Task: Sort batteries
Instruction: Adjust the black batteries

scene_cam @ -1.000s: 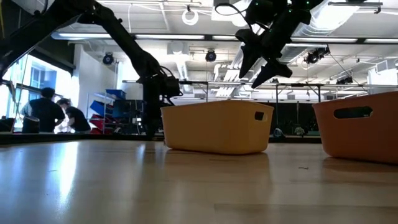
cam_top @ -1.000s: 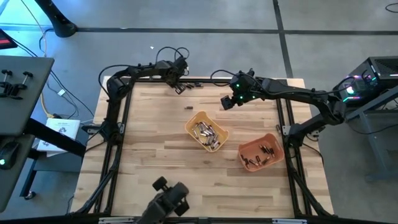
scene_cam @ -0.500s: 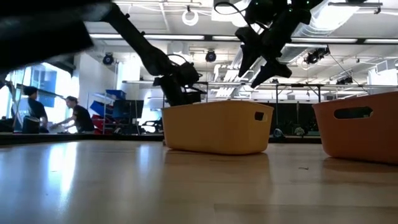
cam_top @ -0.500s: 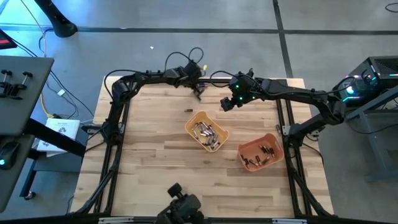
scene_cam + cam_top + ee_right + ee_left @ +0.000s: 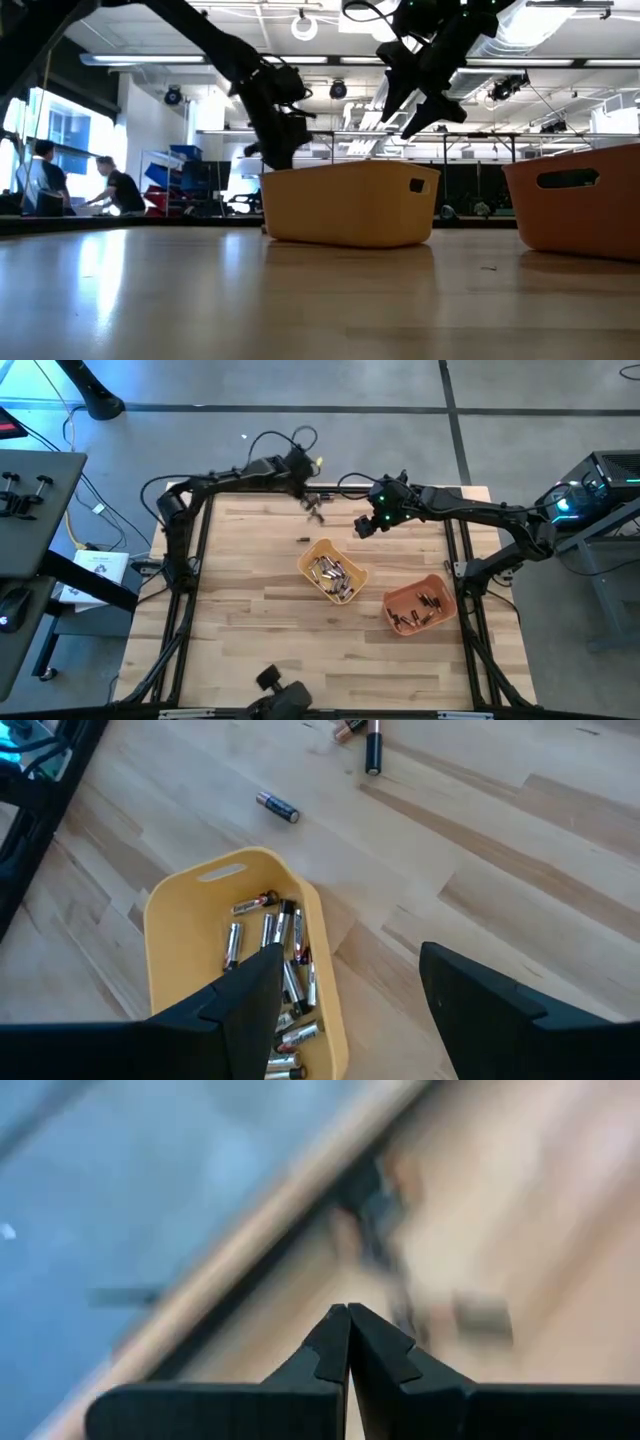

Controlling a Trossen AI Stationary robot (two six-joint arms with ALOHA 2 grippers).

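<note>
Since the earlier frame my left arm has swung along the far edge of the counter (image 5: 250,620); its tool, the left tool (image 5: 314,508), now sits near the loose cells there, fingers pressed fully together with nothing between them in the left wrist view; that view is smeared with motion, so I cannot make out what lies ahead of it. My right tool (image 5: 364,526) hangs above the counter just beyond the yellow tray (image 5: 312,550), fingers spread wide and empty; it has not shifted.

Batteries: a heap of silvery cells fills the yellow tray (image 5: 165,915) near the counter's middle; darker, coppery cells (image 5: 425,605) lie in the orange tray (image 5: 395,596) just beside it, toward the right arm; one loose battery (image 5: 277,807) lies on bare wood between the yellow tray and the far edge; a few more loose batteries (image 5: 366,742) lie farther off near that edge.

Two people (image 5: 75,180) stand in the room beyond the counter.
</note>
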